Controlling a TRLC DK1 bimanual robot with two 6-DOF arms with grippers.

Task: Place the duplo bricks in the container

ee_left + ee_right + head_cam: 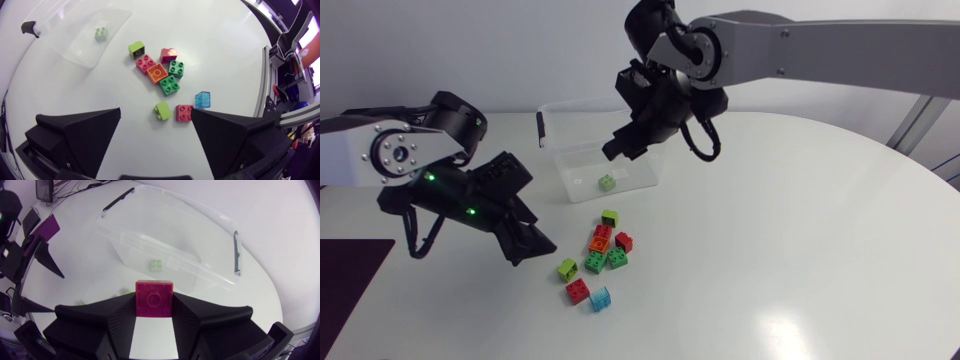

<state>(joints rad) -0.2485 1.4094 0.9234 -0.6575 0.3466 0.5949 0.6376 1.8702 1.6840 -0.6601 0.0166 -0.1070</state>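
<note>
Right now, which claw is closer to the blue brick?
Left. The left claw hangs by the loose pile, blue brick just ahead; the right claw is at the container, holding a red brick.

My left arm [380, 150] comes in low from the side, and my left gripper [532, 243] angles downward with its fingers spread wide. My right arm [800, 45] reaches across high, and my right gripper [620, 143] pinches a red brick [154, 297] between both fingers.
</note>
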